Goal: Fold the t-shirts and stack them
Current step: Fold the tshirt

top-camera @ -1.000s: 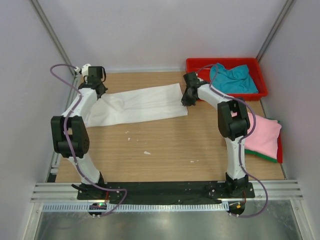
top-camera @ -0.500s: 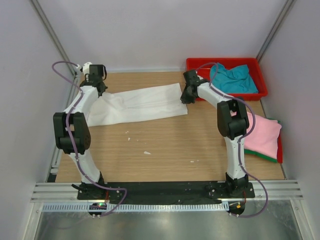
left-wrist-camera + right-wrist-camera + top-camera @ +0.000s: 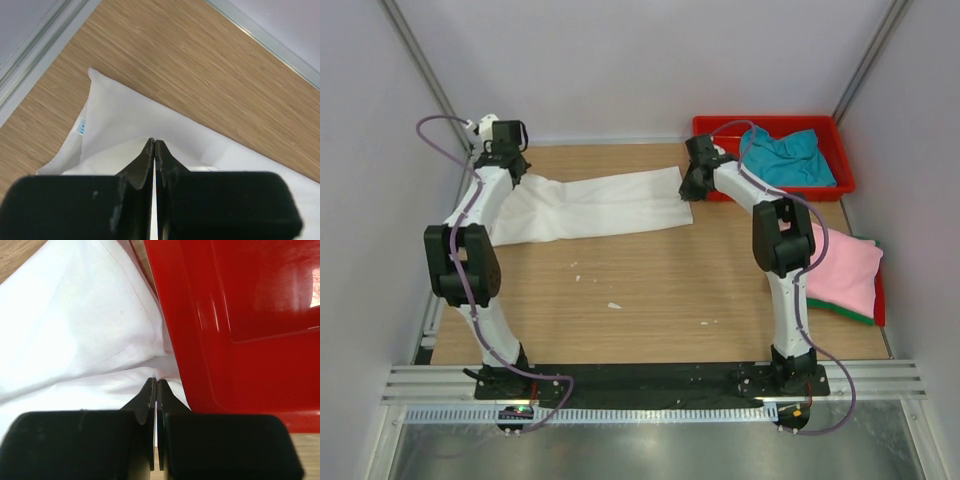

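No legible text anywhere

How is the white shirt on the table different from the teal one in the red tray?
The white t-shirt lies stretched out in a long, flat strip on the table. The teal t-shirt sits crumpled in a heap in the red tray. The left tool and right tool each pinch one end of the white t-shirt, while nothing touches the teal t-shirt. Both are plain soft cloth.

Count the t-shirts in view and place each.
4. White cloth t-shirt spread on the wooden table; teal t-shirt in the red plastic tray; pink t-shirt at right, atop a green t-shirt. More may be hidden.
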Available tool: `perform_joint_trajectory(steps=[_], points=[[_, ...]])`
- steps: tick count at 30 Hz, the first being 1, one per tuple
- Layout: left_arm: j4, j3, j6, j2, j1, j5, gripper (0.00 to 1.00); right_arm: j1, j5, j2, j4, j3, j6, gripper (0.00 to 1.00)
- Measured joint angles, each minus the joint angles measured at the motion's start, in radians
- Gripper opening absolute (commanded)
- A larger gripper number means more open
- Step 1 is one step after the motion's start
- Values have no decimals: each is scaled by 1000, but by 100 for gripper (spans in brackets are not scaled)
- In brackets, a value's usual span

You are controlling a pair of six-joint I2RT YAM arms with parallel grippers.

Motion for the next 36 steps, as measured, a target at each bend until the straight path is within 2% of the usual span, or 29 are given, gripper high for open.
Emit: perform_joint_trajectory(steps=[21, 23, 24, 26, 27, 30, 32, 33, 36], points=[[1, -19, 0, 111, 0, -5, 0, 0, -17, 108, -20, 140, -4, 1], [0, -14, 0, 119, 0, -5, 1, 0, -16, 108, -27, 144, -5, 4], [-2, -8, 0, 124, 0, -5, 11, 0, -16, 108, -36, 149, -5, 16], [-3, 6, 6, 130, 0, -6, 30, 0, -16, 109, -50, 160, -10, 30], [-9, 18, 8, 134, 0, -9, 59, 0, -16, 109, -59, 169, -17, 47], [-26, 63, 21, 139, 0, -11, 91, 0, -31, 108, -69, 200, -40, 68], [-54, 119, 24, 146, 0, -10, 97, 0, -63, 106, -71, 217, -61, 77], [-74, 158, 22, 149, 0, -8, 98, 0, -85, 105, -72, 224, -77, 85], [-132, 272, 17, 153, 0, 5, 99, 0, -153, 87, -77, 233, -117, 93]])
